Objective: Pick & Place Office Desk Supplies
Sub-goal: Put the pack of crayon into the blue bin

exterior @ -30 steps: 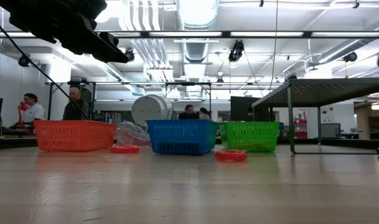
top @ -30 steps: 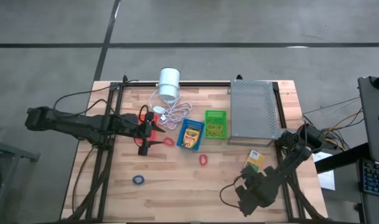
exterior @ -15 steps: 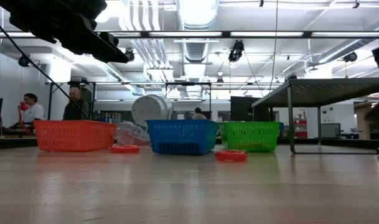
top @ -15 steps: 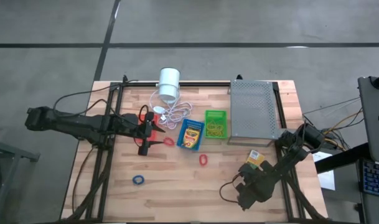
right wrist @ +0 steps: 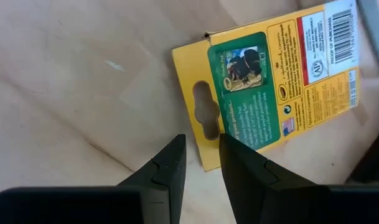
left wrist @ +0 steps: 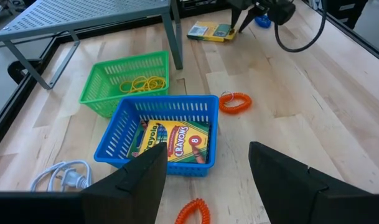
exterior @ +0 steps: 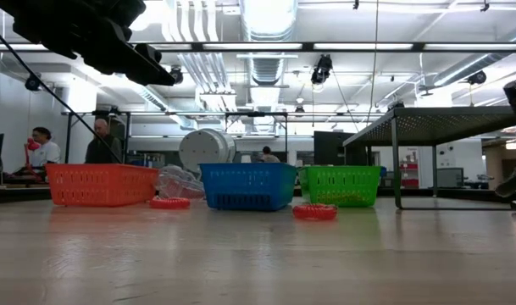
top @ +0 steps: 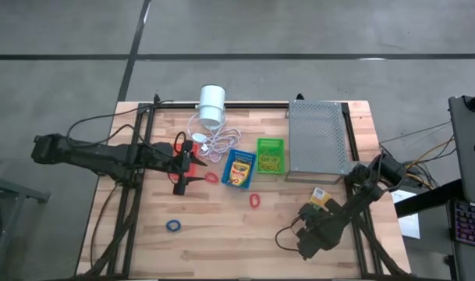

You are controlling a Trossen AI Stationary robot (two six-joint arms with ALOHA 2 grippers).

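On the left of the wooden table, the left arm reaches level across the boards. Its gripper has its fingers spread wide with nothing between them, over a red basket that shows better in the low view. Just beside it lies a red rubber band; a blue rubber band lies well apart, nearer the front edge. Next comes a blue basket holding a yellow crayon box lying flat, label up. A green basket close beside it holds yellow rubber bands. Another red rubber band lies on bare wood in front of these two baskets.

On the right, a second crayon box lies flat, back side up: yellow card with a green panel and a hang slot. The right gripper points down at its slotted end, fingers narrowly parted just at the card's edge, gripping nothing. The right arm is bent low.
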